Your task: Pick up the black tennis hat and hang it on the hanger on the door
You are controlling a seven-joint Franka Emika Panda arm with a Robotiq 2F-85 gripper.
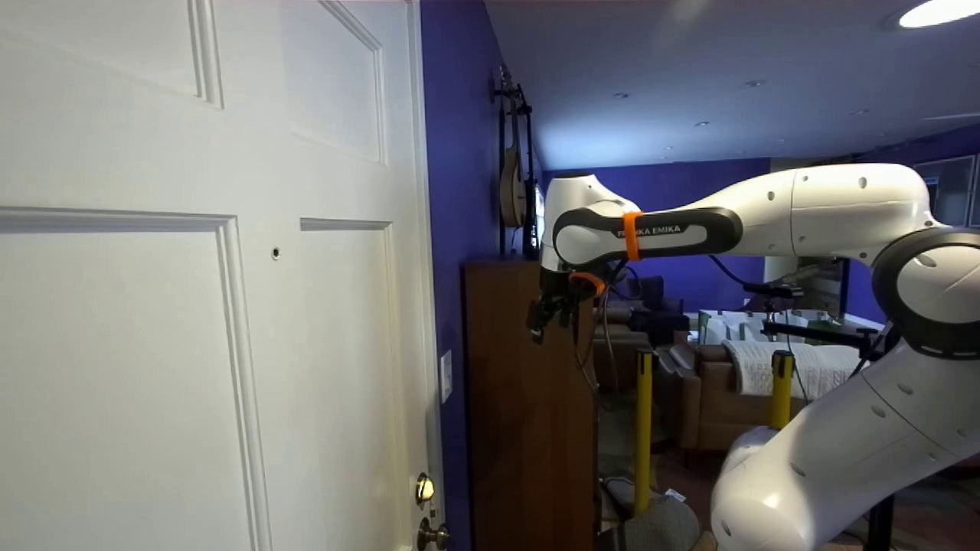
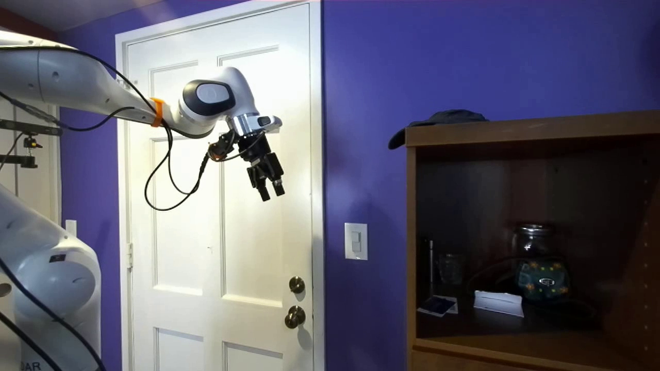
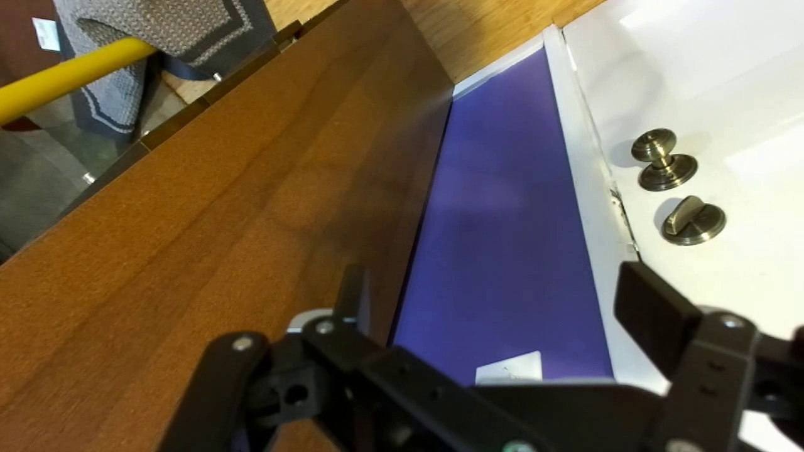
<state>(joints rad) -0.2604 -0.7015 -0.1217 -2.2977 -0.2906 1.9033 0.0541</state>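
The black tennis hat (image 2: pixel 454 117) lies on top of the brown wooden cabinet (image 2: pixel 531 130), its brim over the left edge. It is out of the wrist view, and I cannot make it out in the other exterior view. The white panelled door (image 1: pixel 337 321) shows in both exterior views (image 2: pixel 185 232) and at the right of the wrist view (image 3: pixel 697 81). I see no hanger on it. My gripper (image 2: pixel 272 196) is open and empty, pointing down, left of the hat and lower than it in that picture. Its fingers stand wide apart in the wrist view (image 3: pixel 499 295); it also shows in an exterior view (image 1: pixel 550 327).
The cabinet's side (image 3: pixel 251 207) stands next to the purple wall (image 3: pixel 502 220). A light switch (image 2: pixel 356 241) and a brass door knob (image 2: pixel 295 317) with a deadbolt stick out. A guitar (image 1: pixel 511 187) hangs above the cabinet (image 1: pixel 528 413). Loose cables (image 2: pixel 170 206) hang from the wrist.
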